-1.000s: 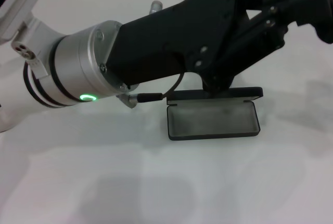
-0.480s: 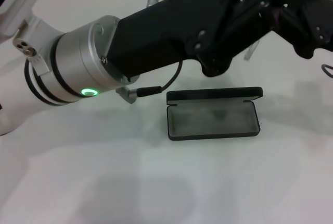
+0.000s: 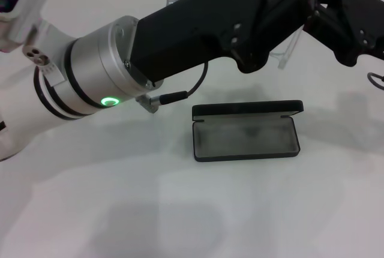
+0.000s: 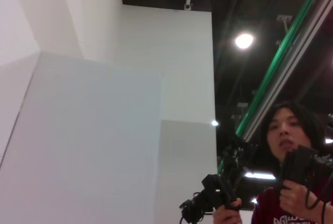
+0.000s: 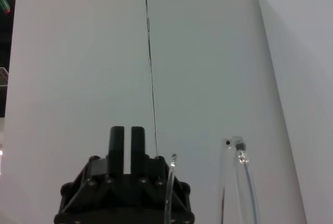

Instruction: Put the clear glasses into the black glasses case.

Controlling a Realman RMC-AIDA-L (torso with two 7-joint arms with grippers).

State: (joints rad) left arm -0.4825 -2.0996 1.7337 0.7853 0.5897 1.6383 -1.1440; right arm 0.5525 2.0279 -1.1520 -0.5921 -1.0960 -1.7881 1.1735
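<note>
Black glasses case (image 3: 246, 133) lies open.

The left gripper (image 3: 282, 6) lies partly under the right gripper (image 3: 351, 21) near the head view's top edge, so neither one's fingertips show there. Most of the clear glasses (image 3: 288, 51) is hidden behind those arms; only a bit of clear arm pokes out. What the fingers (image 5: 125, 143) in the right wrist view grip cannot be told.
</note>
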